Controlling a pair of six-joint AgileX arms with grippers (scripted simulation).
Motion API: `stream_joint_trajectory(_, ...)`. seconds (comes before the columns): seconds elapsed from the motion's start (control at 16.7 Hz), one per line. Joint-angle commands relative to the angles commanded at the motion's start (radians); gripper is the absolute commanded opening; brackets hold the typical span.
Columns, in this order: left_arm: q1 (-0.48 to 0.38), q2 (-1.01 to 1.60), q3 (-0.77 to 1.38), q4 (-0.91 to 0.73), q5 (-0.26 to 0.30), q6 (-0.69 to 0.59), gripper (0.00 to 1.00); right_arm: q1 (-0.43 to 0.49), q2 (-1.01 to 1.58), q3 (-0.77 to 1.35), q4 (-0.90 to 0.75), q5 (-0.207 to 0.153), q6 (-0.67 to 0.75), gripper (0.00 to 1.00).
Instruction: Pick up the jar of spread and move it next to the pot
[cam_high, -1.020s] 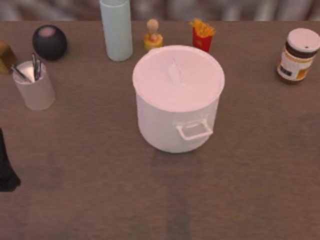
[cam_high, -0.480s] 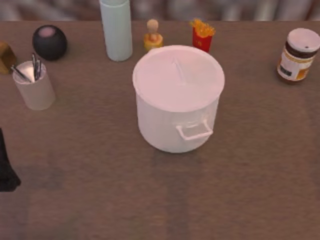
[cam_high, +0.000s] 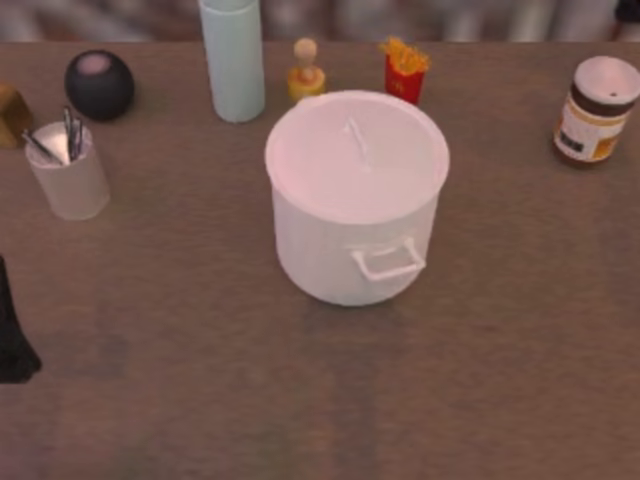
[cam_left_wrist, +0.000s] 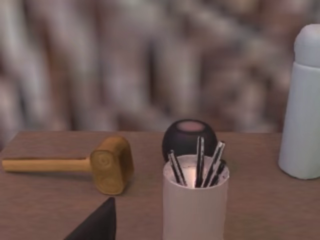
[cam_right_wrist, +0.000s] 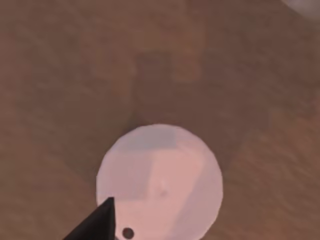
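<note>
jaws unseen; r gripper (cam_right_wrist: 95, 222) above jar of spread (cam_high: 596, 110), pot (cam_high: 356, 195) well apart.

Pot (cam_high: 345, 200): white body, lid and loop handle.
Jar of spread (cam_high: 596, 110): dark brown, white lid, white-and-orange label.
Cylinder (cam_high: 233, 60): pale blue.
Cup (cam_high: 68, 175): translucent white, dark pens.
Ball (cam_high: 99, 84): black, pinkish top.
Mallet (cam_left_wrist: 95, 165): yellow-tan wood.
Table (cam_high: 200, 400): brown.

brown wooden table (cam_high: 180, 400), blurred striped backdrop (cam_left_wrist: 125, 65)
</note>
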Motion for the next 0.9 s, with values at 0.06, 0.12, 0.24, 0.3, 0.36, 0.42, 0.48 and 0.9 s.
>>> stream_joint_trajectory(0.06, 0.0, 0.0, 0.0, 0.0, 0.0, 0.0, 1.0, 0.004, 0.065, 0.039, -0.034, -0.006, -0.017, 1.0)
stream_joint_trajectory(0.12, 0.0, 0.0, 0.0, 0.0, 0.0, 0.0, 1.0, 0.008, 0.119, 0.069, -0.065, -0.012, -0.032, 1.0)
stream_joint_trajectory(0.24, 0.0, 0.0, 0.0, 0.0, 0.0, 0.0, 1.0, 0.014, 0.198, 0.108, -0.112, -0.019, -0.053, 1.0)
stream_joint_trajectory(0.3, 0.0, 0.0, 0.0, 0.0, 0.0, 0.0, 1.0, 0.016, 0.223, 0.119, -0.129, -0.022, -0.06, 1.0)
stream_joint_trajectory(0.36, 0.0, 0.0, 0.0, 0.0, 0.0, 0.0, 1.0, 0.017, 0.236, 0.124, -0.138, -0.023, -0.064, 1.0)
stream_joint_trajectory(0.42, 0.0, 0.0, 0.0, 0.0, 0.0, 0.0, 1.0, 0.017, 0.239, 0.125, -0.139, -0.023, -0.064, 1.0)
stream_joint_trajectory(0.48, 0.0, 0.0, 0.0, 0.0, 0.0, 0.0, 1.0, 0.017, 0.239, 0.125, -0.139, -0.023, -0.064, 1.0)
stream_joint_trajectory(0.9, 0.0, 0.0, 0.0, 0.0, 0.0, 0.0, 1.0, 0.022, 0.252, 0.081, -0.081, -0.022, -0.06, 1.0)
